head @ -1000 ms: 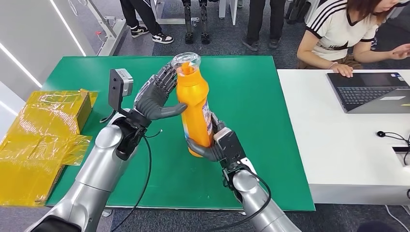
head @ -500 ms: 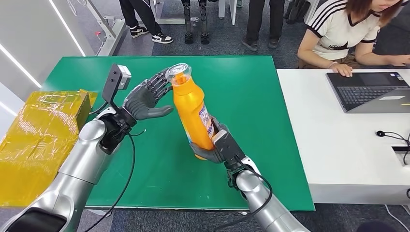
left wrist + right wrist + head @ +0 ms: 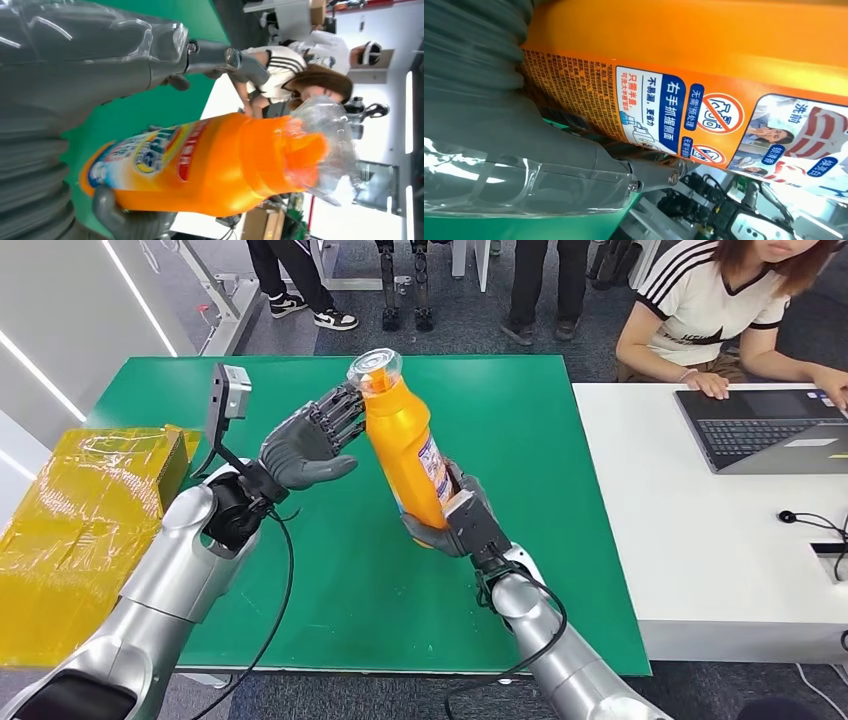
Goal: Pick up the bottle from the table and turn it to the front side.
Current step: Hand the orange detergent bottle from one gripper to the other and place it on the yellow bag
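My right hand [image 3: 452, 525] grips the lower body of an orange bottle [image 3: 405, 448] and holds it above the green table [image 3: 520, 430], tilted with its clear-capped top toward my left hand. The printed label [image 3: 684, 107] faces my right wrist camera, and the thumb [image 3: 574, 165] lies across the bottle. My left hand [image 3: 305, 440] hovers open just beside the bottle's neck, fingers spread, the fingertips close to it. In the left wrist view the bottle [image 3: 220, 160] lies across the picture with its colourful front label [image 3: 145, 160] showing.
A yellow wrapped box [image 3: 85, 520] sits at the table's left edge. To the right stands a white desk [image 3: 700, 540] with a laptop [image 3: 770, 430] and a seated person [image 3: 730, 310]. Other people's legs [image 3: 300, 280] stand beyond the table's far edge.
My right hand has shifted the bottle slightly and tilted it further. My left hand has turned slightly and still hovers open near the bottle's neck.
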